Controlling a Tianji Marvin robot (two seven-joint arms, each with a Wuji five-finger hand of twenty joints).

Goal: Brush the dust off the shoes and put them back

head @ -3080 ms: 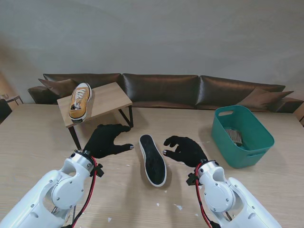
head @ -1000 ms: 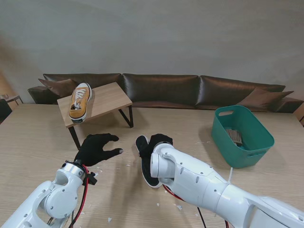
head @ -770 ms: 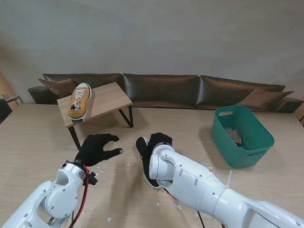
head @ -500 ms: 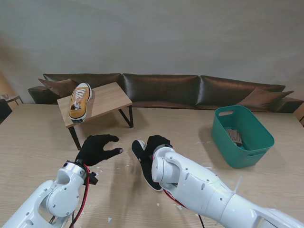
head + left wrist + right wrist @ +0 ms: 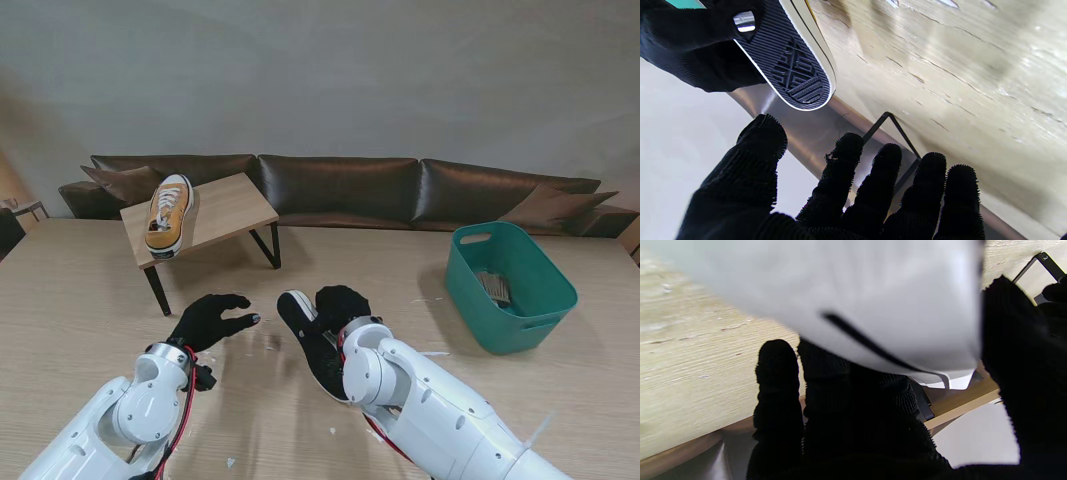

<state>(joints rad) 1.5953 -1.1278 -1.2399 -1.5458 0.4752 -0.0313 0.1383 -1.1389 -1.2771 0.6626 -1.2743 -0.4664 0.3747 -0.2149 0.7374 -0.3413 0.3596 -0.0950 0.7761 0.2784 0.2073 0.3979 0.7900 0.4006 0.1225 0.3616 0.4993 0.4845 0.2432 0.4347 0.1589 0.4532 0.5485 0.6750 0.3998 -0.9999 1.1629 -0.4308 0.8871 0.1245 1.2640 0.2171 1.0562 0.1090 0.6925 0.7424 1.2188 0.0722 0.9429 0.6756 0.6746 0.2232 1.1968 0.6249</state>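
Sole point(image 5: 311, 340) toward the left hand, the shoe is clamped in the right robot hand point(image 5: 340, 305), lifted off the tabletop point(image 5: 60, 300) near its middle. Only the left wrist view shows the tread pattern point(image 5: 796, 75) and a metal fingertip point(image 5: 744, 21) pressing it. The left robot hand point(image 5: 212, 320) hovers beside, fingers point(image 5: 885, 176) spread, holding nothing. The right wrist view is mostly blocked by blurred white rubber point(image 5: 857, 306). A yellow shoe point(image 5: 168, 214) sits on the small bench point(image 5: 235, 205); the green basket's point(image 5: 540, 300) contents are unclear.
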